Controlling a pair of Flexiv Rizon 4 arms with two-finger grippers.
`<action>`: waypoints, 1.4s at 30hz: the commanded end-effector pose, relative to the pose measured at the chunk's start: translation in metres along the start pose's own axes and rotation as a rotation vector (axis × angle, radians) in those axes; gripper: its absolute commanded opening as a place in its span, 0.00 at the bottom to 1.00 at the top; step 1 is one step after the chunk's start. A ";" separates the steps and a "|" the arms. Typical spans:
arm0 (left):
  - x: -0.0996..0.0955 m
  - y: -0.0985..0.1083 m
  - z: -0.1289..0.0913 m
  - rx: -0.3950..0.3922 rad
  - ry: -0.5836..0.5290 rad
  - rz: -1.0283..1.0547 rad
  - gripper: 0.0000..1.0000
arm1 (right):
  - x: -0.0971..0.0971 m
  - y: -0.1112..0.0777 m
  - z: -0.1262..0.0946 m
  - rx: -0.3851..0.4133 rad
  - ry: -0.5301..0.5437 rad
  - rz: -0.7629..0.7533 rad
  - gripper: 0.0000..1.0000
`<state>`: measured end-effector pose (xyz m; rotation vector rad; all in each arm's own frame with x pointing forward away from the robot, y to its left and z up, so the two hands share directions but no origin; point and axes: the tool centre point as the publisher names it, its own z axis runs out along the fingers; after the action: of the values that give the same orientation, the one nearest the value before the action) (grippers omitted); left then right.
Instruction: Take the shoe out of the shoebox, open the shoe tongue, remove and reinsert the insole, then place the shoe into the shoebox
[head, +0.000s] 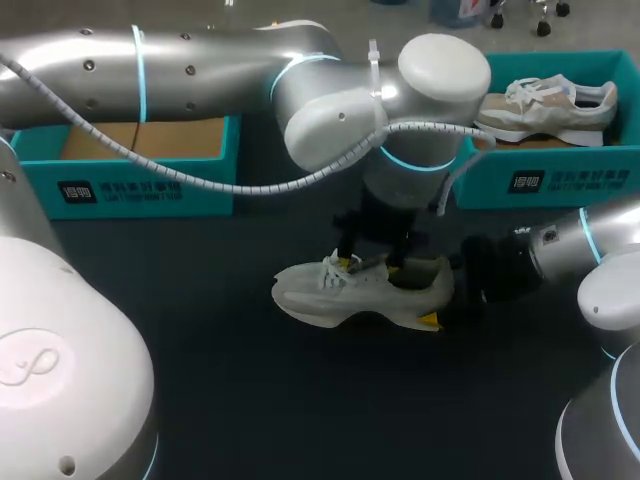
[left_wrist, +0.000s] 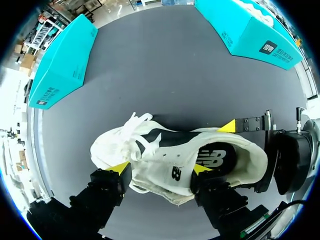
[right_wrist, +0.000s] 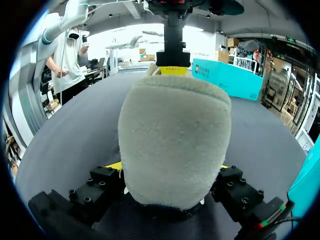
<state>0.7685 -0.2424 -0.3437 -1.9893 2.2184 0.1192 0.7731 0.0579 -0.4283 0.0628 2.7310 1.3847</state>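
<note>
A white shoe (head: 340, 295) stands upright on the dark table, toe to the left. My left gripper (head: 372, 266) comes straight down onto its middle. In the left wrist view this gripper (left_wrist: 160, 168) has one yellow tip against the laces and the other inside the opening beside the dark insole (left_wrist: 215, 157). It is open. My right gripper (head: 440, 292) holds the shoe from the right. In the right wrist view it (right_wrist: 170, 167) is shut on the grey heel (right_wrist: 175, 135), one finger on each side.
A teal shoebox (head: 140, 185) stands open at the back left, showing only its cardboard floor. A second teal shoebox (head: 540, 180) at the back right holds another pale shoe (head: 545, 105). Bare table lies in front of the shoe.
</note>
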 end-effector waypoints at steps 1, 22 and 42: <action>-0.013 0.006 -0.012 0.012 0.023 -0.012 0.09 | 0.002 -0.001 0.005 0.004 -0.002 0.000 0.00; -0.070 0.017 -0.030 -0.011 0.219 -0.128 0.00 | 0.002 -0.001 0.005 0.004 -0.002 0.000 0.00; -0.107 0.020 0.042 -0.134 0.087 -0.252 0.00 | 0.002 -0.001 0.005 0.004 -0.002 0.000 0.00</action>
<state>0.7564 -0.1265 -0.3493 -2.3666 2.0344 0.1221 0.7723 0.0607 -0.4280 0.0601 2.7309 1.3861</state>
